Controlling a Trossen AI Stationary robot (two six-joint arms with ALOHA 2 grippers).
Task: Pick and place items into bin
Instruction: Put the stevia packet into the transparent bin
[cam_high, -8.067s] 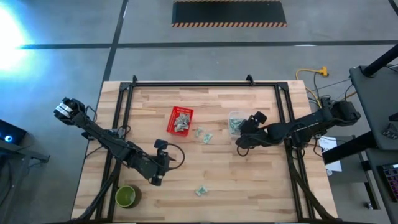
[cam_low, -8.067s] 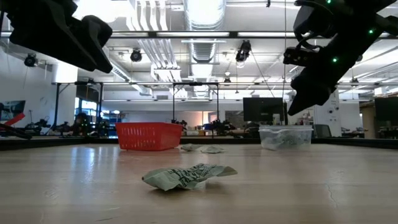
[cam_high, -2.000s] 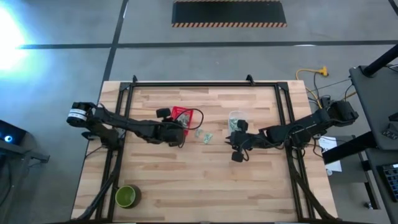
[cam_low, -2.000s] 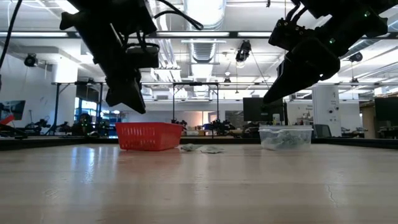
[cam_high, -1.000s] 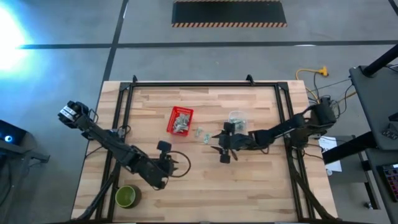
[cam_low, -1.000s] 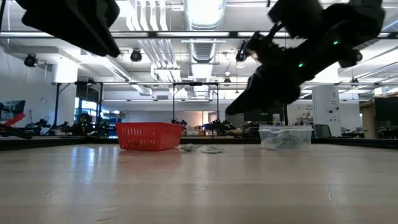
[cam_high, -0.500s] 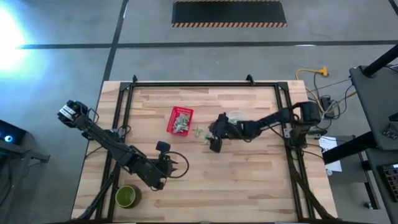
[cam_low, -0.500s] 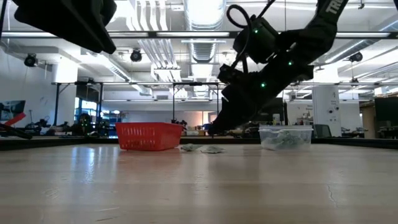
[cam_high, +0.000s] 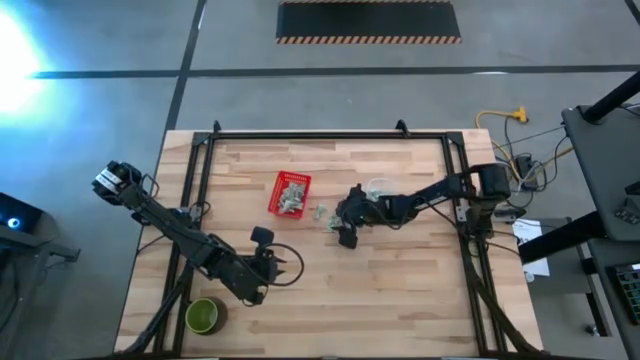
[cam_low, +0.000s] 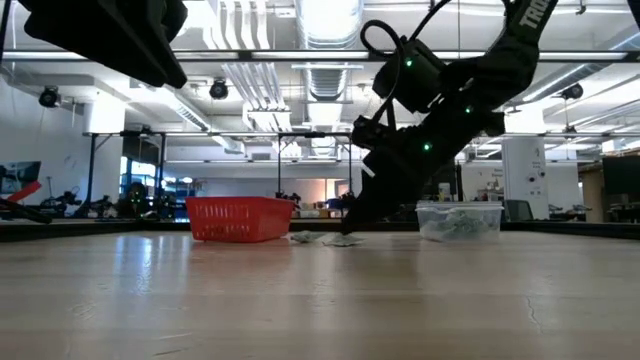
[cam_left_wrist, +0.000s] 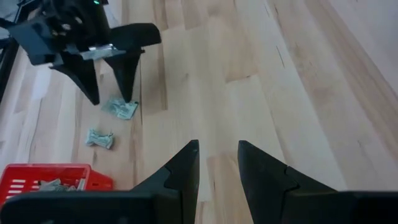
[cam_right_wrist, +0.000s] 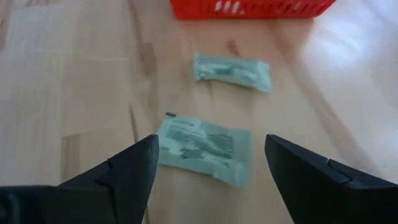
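Two small pale green packets lie flat on the wood beside the red basket (cam_high: 290, 193). One packet (cam_right_wrist: 205, 148) lies between the fingers of my right gripper (cam_right_wrist: 208, 165), which is open, slants down low over the table and stands on either side of it without touching. The other packet (cam_right_wrist: 231, 70) lies nearer the basket, which holds several more. From the low view, my right gripper (cam_low: 347, 226) hangs just above the packets (cam_low: 338, 240). My left gripper (cam_left_wrist: 217, 163) is open with nothing between its fingers, raised over the table's near left part (cam_high: 268, 270).
A clear tub (cam_high: 380, 188) with more packets stands just behind the right arm. A round green bowl (cam_high: 204, 316) sits at the near left corner. Black frame rails (cam_high: 200, 200) run along the table's left, right and far sides. Bare wood stretches across the near half.
My right gripper has swung from beside the clear tub toward the left, to the packets by the red basket, and has come down until its fingers straddle one packet. The two packets by the basket have not moved, but a third is gone from the table's near half. My left arm has kept still.
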